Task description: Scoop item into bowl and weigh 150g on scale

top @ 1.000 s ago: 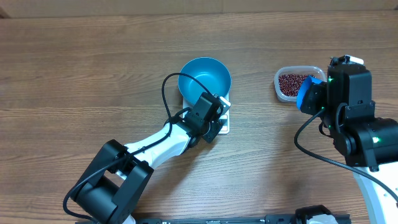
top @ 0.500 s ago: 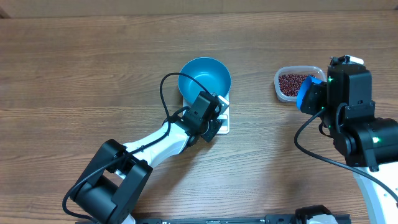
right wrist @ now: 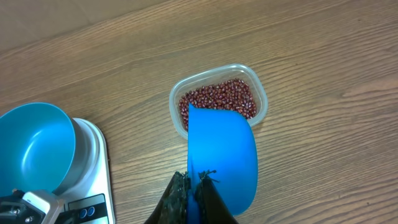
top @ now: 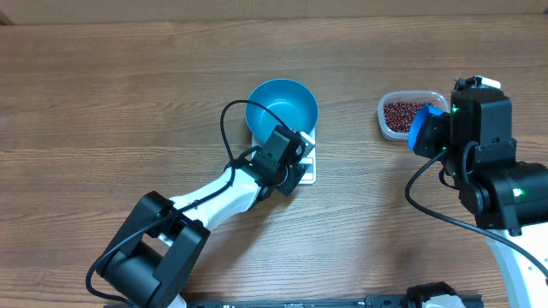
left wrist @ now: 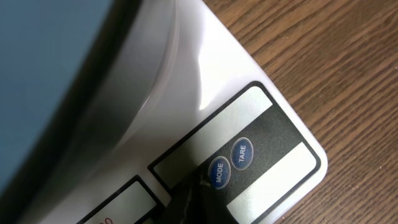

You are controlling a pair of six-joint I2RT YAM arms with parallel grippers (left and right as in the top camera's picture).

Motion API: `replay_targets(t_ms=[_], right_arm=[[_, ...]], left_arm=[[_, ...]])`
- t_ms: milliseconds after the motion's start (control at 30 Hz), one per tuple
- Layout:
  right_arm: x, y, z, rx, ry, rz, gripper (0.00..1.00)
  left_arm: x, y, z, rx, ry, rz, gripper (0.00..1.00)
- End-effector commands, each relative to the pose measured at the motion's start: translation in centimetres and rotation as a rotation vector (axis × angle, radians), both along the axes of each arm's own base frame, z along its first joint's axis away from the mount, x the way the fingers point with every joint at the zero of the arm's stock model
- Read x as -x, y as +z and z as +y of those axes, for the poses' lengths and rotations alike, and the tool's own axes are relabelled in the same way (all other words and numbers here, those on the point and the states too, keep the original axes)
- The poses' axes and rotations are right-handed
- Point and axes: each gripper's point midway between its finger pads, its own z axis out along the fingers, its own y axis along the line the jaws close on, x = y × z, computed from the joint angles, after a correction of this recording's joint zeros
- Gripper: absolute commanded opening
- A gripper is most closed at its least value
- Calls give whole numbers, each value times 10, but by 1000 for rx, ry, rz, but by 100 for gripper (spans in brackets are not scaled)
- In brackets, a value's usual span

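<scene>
Two blue buttons (left wrist: 241, 154) (MODE, TARE) on scale (left wrist: 186, 87); left pincer (left wrist: 193, 202) touches MODE.

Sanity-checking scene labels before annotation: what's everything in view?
bowl: 1, teal-blue, on the scale, empty
scale: 1, white, mid-table, under the bowl
buttons: 2, blue, MODE and TARE, on the scale's front edge
tub: 1, clear, right of the scale
beans: many, dark red-brown, in the tub
scoop: 1, bright blue, over the tub's near side
table: 1, brown wood, under everything
left gripper: 1, black, shut, tip at MODE
right gripper: 1, black, shut on the scoop
</scene>
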Motion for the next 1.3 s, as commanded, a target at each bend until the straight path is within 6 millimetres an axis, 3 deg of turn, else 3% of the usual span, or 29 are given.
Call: replay_targets(t_ms=[0,267,733,967,1100,1167,1200,1267], right_arm=[[-3,12,-4,5,-12,-35,4],[-3,13,-4,5,-13,-35,4],[-6,14,-3,3,-12,-47,4],[-6,14,-3,3,-13,-46,4],[-6,13,-3,3,-12,-43,4],[-6,13,-3,3,-12,-43,4],[-6,13,-3,3,-12,-43,4],[-7,13,-3,3,-12,-42,4]], left_arm=[[5,-14,6,-32,3,41,4],[11,-10,-4,-68,-35,-2,4],[10,7,-3,-62,-27,-33,4],[17,47,2,-26,-21,-65,4],[29,86,10,20,-11,-93,5],[35,96,13,32,-10,-91,26],[39,99,15,35,-16,-84,94],[46,103,19,32,-20,-70,100]])
